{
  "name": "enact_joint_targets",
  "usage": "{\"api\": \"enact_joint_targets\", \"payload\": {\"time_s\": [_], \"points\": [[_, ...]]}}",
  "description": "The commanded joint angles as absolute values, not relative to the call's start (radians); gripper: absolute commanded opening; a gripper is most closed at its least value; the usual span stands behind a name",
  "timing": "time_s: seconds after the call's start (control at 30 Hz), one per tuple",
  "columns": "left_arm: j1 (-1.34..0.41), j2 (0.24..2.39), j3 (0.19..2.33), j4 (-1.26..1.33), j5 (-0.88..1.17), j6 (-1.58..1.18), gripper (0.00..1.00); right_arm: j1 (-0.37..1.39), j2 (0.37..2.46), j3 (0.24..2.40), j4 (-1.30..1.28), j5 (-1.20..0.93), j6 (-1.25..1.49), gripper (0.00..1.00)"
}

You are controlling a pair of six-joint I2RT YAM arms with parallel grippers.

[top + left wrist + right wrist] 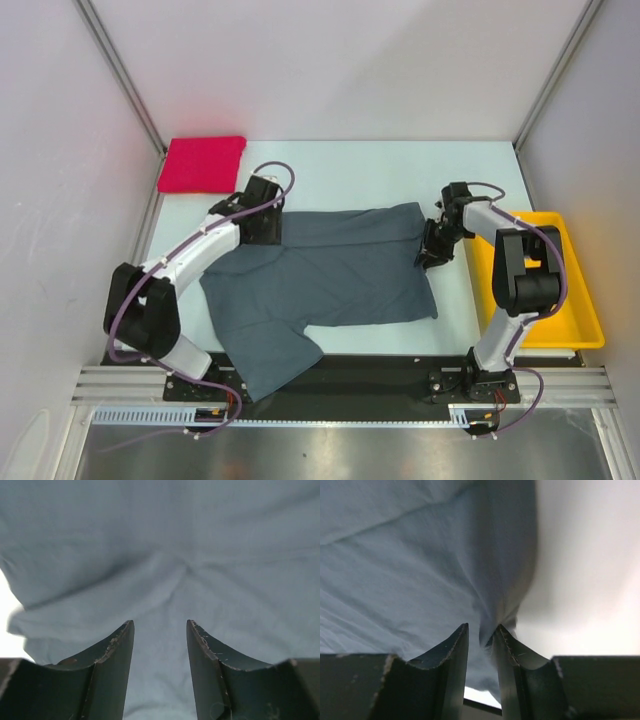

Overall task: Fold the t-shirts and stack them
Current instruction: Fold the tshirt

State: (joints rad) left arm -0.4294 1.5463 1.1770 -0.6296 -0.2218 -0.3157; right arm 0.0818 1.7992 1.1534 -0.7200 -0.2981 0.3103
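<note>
The slate-grey t-shirt (330, 270) lies spread on the white table, its upper part folded over and one sleeve hanging toward the near edge. The pinkish-red t-shirt (202, 164) sits folded at the far left corner. My left gripper (268, 228) rests over the grey shirt's far left edge. In the left wrist view the left gripper (160, 625) is open, and flat grey cloth (160, 545) shows between its fingers. My right gripper (430, 256) is at the shirt's right edge. In the right wrist view the right gripper (482, 629) is slightly open around a bunched fold of the grey cloth (410, 570).
A yellow plastic tray (585, 320) stands at the right, beside the right arm. White walls and metal posts close in the table on three sides. Bare white table (585, 580) shows to the right of the shirt's edge.
</note>
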Motion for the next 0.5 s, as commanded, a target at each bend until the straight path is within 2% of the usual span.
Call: {"api": "enact_joint_targets", "payload": {"time_s": [0.0, 0.1, 0.33, 0.47], "points": [[-0.443, 1.448, 1.123, -0.643, -0.183, -0.371, 0.51, 0.104, 1.856, 1.204, -0.67, -0.357, 0.301, 0.34], [-0.443, 1.416, 1.082, -0.641, -0.178, -0.38, 0.51, 0.089, 1.908, 1.198, -0.66, -0.374, 0.31, 0.35], [-0.442, 1.378, 1.049, -0.643, -0.195, -0.368, 0.52, 0.008, 1.918, 1.18, -0.709, -0.237, 0.282, 0.41], [-0.44, 1.376, 1.045, -0.635, -0.21, -0.342, 0.52, -0.02, 1.818, 1.172, -0.759, -0.186, 0.268, 0.58]]}}
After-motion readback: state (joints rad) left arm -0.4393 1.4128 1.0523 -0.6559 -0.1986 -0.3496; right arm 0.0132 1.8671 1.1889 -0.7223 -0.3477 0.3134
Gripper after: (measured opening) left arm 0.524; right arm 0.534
